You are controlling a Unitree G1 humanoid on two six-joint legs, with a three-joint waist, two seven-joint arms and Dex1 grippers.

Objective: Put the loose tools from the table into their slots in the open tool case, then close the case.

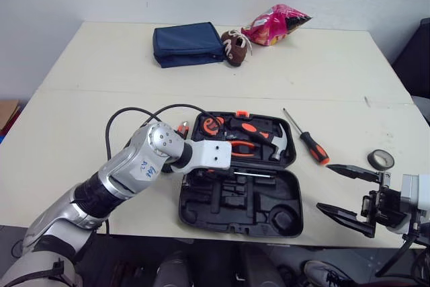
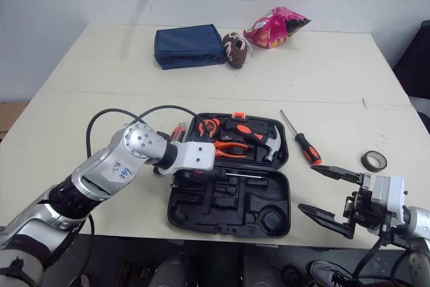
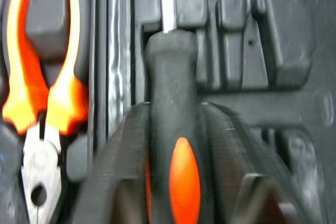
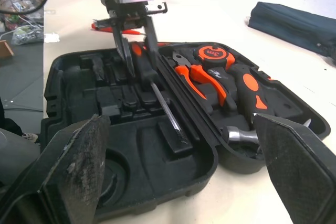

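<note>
The open black tool case lies near the table's front edge. Its far half holds a hammer, orange pliers and a tape measure. My left gripper is partly open around a black-and-orange screwdriver, which lies along the case's hinge with its shaft over the near half. A second screwdriver lies loose on the table right of the case. A red-handled tool lies at the case's left edge, partly behind my left arm. My right gripper hangs open by the front right corner, holding nothing.
A black tape roll lies at the right, near my right gripper. At the back of the table are a blue pouch, a small brown football and a pink snack bag.
</note>
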